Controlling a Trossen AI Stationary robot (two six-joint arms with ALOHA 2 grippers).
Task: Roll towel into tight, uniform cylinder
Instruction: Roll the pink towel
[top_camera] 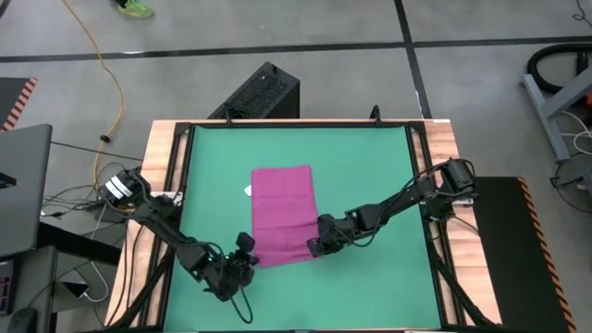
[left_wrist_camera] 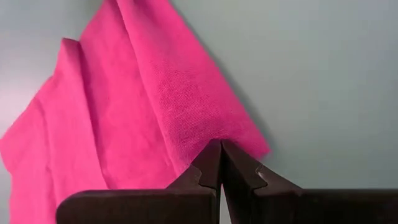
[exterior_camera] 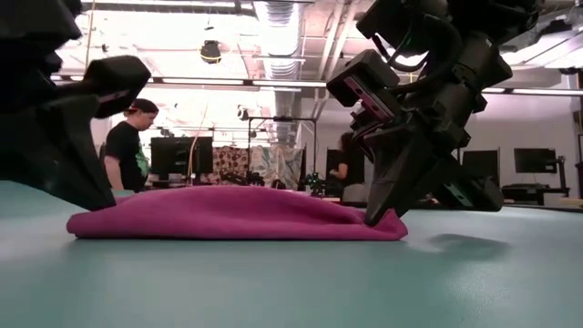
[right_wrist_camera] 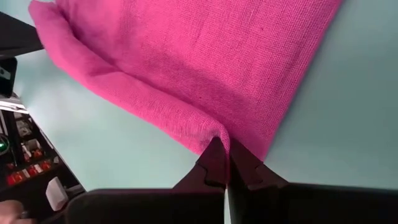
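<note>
Overhead only: towel [top_camera: 282, 215] tag [top_camera: 248, 191].

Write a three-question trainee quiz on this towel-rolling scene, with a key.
1. True or false: the towel lies on the green mat.
2. Which edge of the towel do the left hand and right hand pinch: a) the edge nearest the low camera, b) the far edge, c) the tag side?
3. Fill in: both hands are ___ on the cloth.

Key: 1 true; 2 a; 3 shut.
</note>
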